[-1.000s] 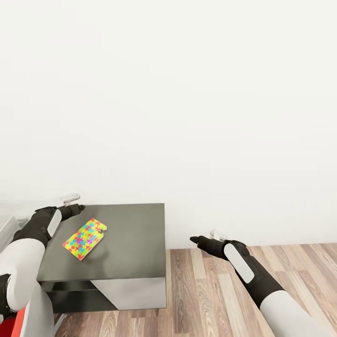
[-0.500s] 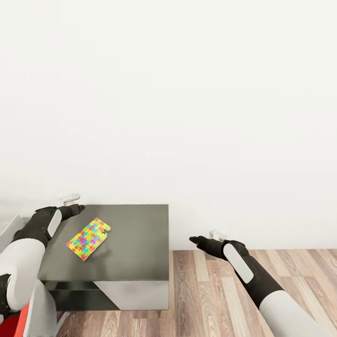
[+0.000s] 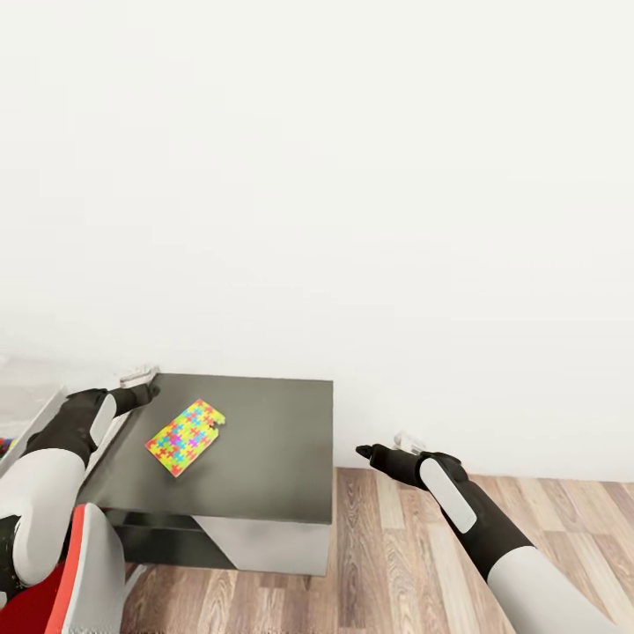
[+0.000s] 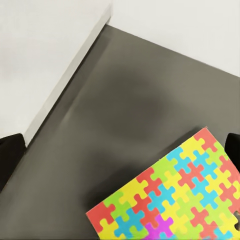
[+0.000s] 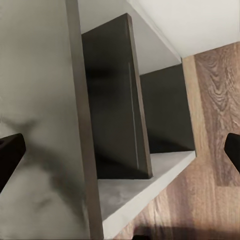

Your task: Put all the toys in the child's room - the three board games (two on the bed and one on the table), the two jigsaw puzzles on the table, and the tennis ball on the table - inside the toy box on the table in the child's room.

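Left tool (image 3: pixel 141 380): released, empty, poised at the far left corner of the dark cabinet (image 3: pixel 264 440), near the jigsaw puzzle (image 3: pixel 186 437). Right tool (image 3: pixel 383 449): released, empty, held over the wood floor (image 3: pixel 423 555) beside the cabinet. The puzzle lies flat on the cabinet top. Since a second ago the whole view has swung left, a camera move; the puzzle itself has not shifted. Judgement: robot is repositioning; puzzle not yet grasped.

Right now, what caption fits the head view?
Jigsaw puzzle lies flat on the dark grey cabinet; left gripper at its far corner, right gripper over wood floor.
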You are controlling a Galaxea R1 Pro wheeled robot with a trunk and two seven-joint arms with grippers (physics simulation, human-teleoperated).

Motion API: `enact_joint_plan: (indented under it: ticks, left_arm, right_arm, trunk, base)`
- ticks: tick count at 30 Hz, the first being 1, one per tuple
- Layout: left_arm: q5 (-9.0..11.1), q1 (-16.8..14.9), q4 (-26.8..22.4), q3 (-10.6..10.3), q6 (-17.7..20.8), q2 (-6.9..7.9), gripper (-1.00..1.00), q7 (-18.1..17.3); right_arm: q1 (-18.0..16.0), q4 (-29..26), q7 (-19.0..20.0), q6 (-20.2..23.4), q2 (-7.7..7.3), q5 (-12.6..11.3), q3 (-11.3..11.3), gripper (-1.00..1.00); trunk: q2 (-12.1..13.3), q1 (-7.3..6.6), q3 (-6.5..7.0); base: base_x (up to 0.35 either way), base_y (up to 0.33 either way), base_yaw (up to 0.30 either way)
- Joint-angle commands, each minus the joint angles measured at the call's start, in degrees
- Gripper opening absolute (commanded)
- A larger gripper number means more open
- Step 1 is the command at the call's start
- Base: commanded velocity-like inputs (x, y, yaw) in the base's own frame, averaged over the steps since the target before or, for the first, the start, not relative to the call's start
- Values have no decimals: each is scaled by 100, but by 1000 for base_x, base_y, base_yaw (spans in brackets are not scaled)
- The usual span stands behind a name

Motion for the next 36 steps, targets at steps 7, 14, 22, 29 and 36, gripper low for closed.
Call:
enact_joint_plan:
  ticks: [7, 14, 22, 29, 36]
  left_arm:
    - [-9, -6, 66, 18, 41, -106, 100, -78]
    - [8, -6, 196, -305, 28, -124, 100, -103]
    - [14, -6, 216, -412, 2, -132, 100, -113]
    - [8, -6, 217, -424, -150, -166, 100, -242]
    - [0, 1, 217, -431, -259, -227, 100, -304]
  right_arm:
    - [-5, -11, -56, 5, -13, -61, -9, 100]
    - [-5, -18, -48, 5, -22, -61, -16, 100]
    - [-5, -20, -47, 2, -29, -61, -23, 100]
    - [-5, -15, -47, 4, -15, -61, -19, 100]
    - [-5, -11, -47, 5, -6, -61, -17, 100]
  trunk:
    - [-12, 3, -68]
    - [-12, 3, -128]
    - [-12, 3, -150]
    - [-12, 3, -160]
    - [-12, 3, -202]
  base:
    - [0, 0, 140]
    - [0, 0, -35]
    - [0, 0, -35]
    - [0, 0, -3]
    - [0, 0, 0]
